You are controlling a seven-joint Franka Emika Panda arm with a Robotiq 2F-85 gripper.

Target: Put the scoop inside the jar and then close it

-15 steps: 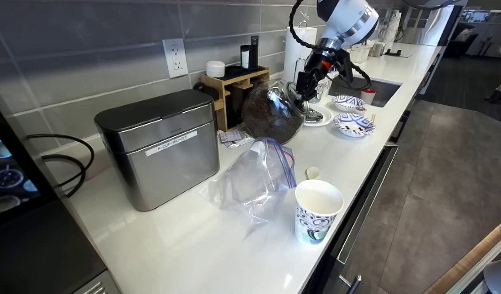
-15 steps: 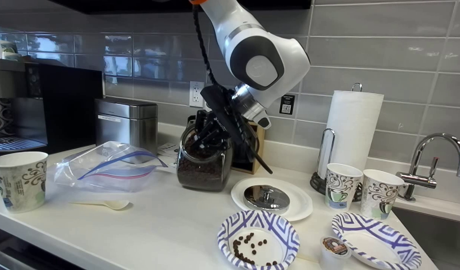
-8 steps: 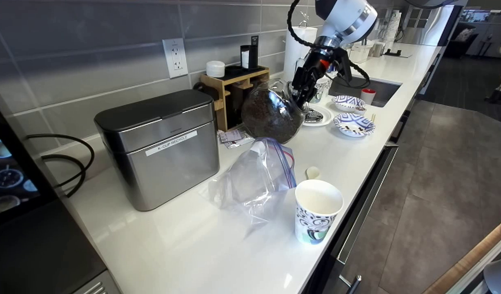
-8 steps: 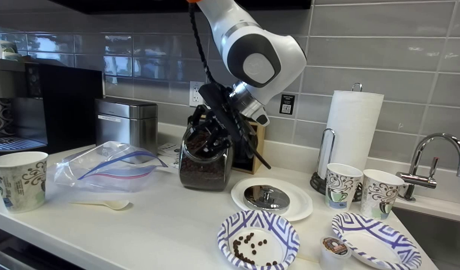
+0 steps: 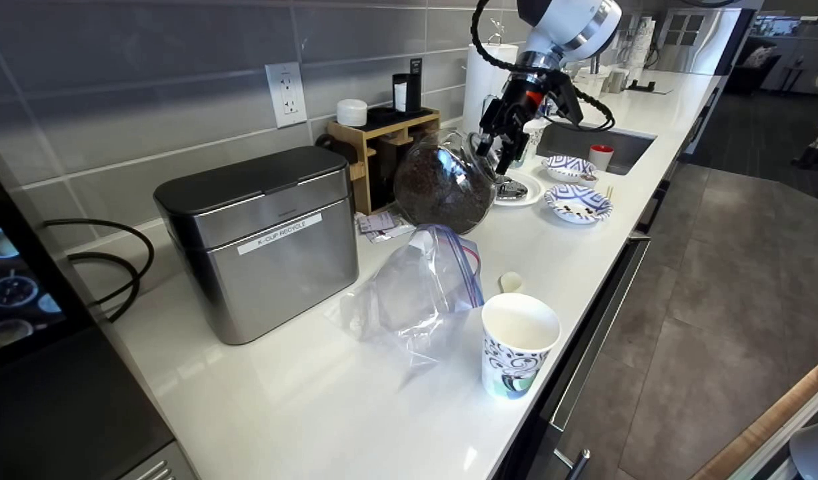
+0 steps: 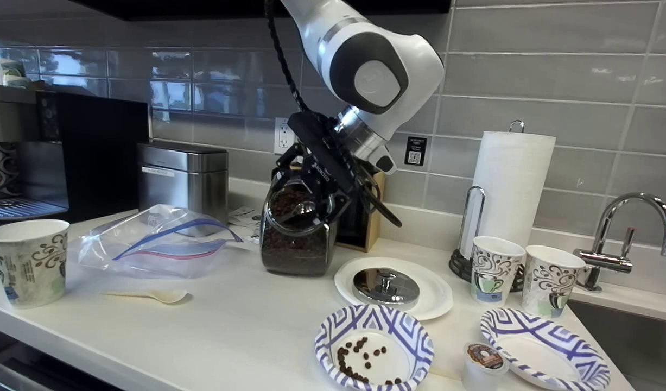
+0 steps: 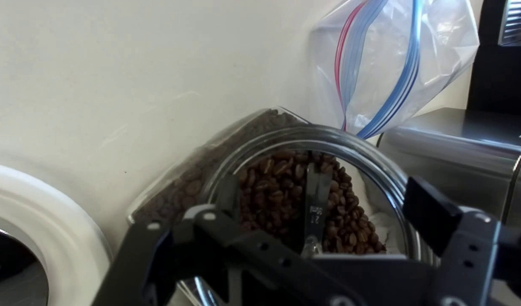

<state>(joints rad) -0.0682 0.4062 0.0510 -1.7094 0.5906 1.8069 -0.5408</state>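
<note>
Across the white desk [image 6: 229,342], Franka arm [image 6: 376,81] bends down w/ wrist tilted; steel K-cup bin [image 5: 289,280] stands farther along, not part of the job. Glass jar [image 6: 297,251]: rests on desk, mouth sloped & uncovered, so closing = not done. White plate [image 6: 436,298]: just beside jar; touching or not, can't tell. Jaws: spread wide, nothing held as far as wrist view shows; they straddle the jar mouth, one side over the opening, other past the rim. Contact w/ rim: can't tell. Chrome lid [image 6: 386,288]: knob up on plate, apart from jar & from jaws. Est. of what's left: back jaws clear of mouth, take lid by knob, bring over, seat on sloped rim. Prob. the fussier half, as lid angle must match mouth. Scoop [image 7: 317,191]: inside jar acc. to wrist view, dark handle w/ small print lying within the ring of the mouth. 1st half of task thus looks done. Far end of scoop unclear, partly hidden by jaws; whether handle would foul the lid can't be judged, worth a check before closing. Coffee beans [image 7: 273,185]: bed under handle, likely enough to keep it from sliding, I'd guess.
</note>
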